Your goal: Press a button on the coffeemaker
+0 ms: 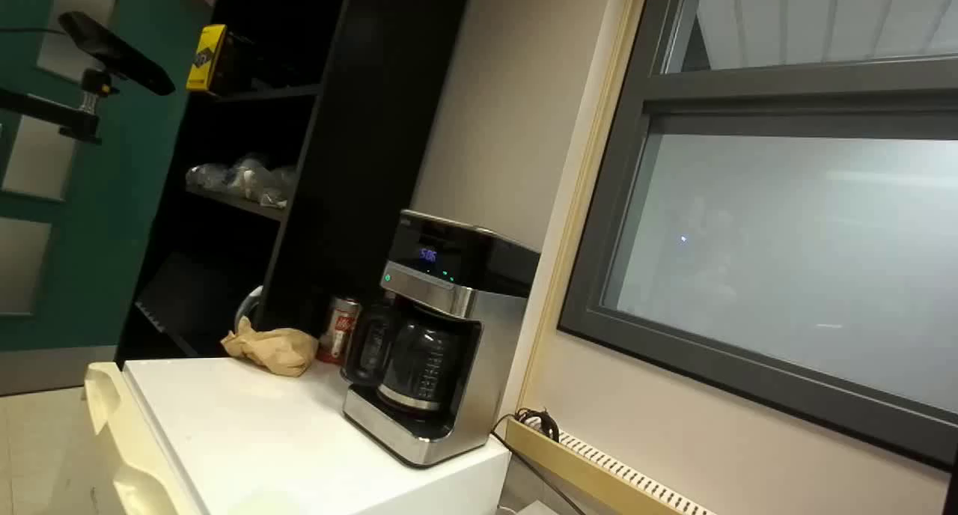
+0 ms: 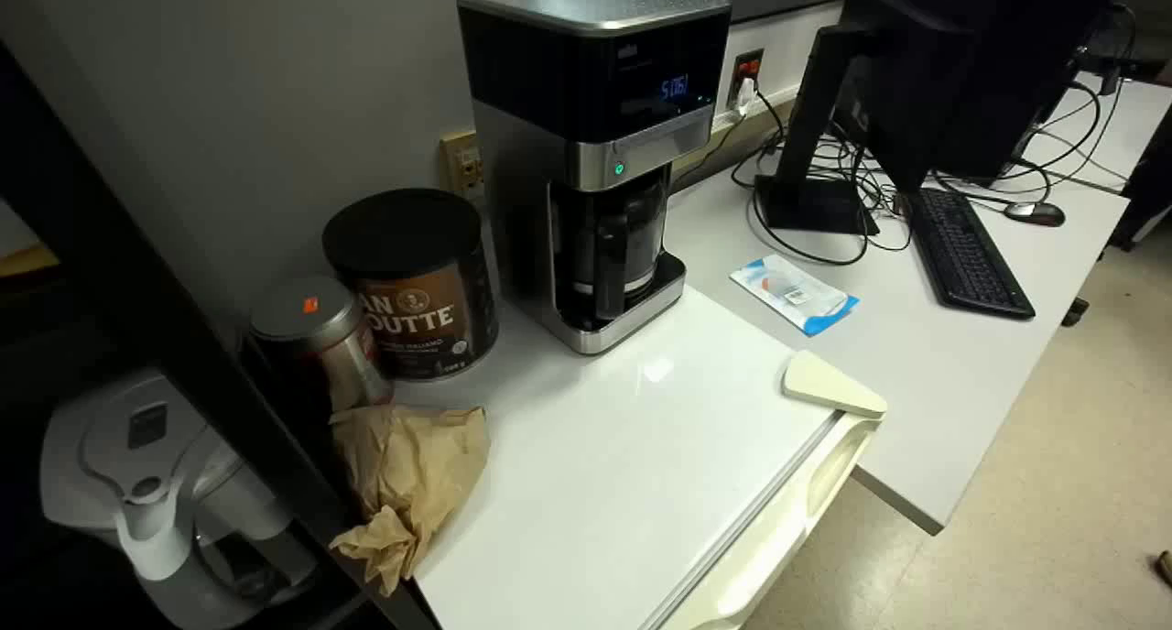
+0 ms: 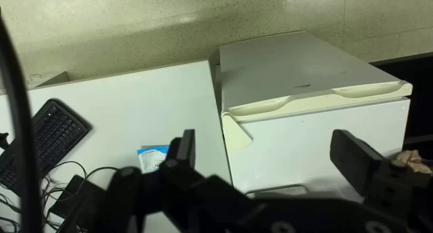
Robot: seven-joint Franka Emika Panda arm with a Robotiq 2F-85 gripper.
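The coffeemaker (image 1: 503,350) stands upright on the white fridge top in both exterior views (image 2: 517,181). It is black and silver with a lit blue clock display (image 2: 674,88). A green-lit button (image 2: 619,168) sits on the silver strip below it, also seen in an exterior view (image 1: 387,278). The glass carafe (image 1: 426,361) is in the machine, its dark handle facing outward. My gripper (image 3: 264,148) shows only in the wrist view, wide open and empty, above the fridge top. What looks like the coffeemaker's base edge (image 3: 284,190) shows below, mostly hidden by the gripper body.
A crumpled paper bag (image 2: 412,474), a silver-red can (image 2: 316,337) and a dark coffee can (image 2: 412,282) stand beside the coffeemaker. A dark shelf (image 1: 359,126) rises behind the bag. The adjoining desk (image 3: 162,97) holds a keyboard (image 3: 55,134), cables, a monitor (image 2: 961,62) and a packet (image 2: 795,291).
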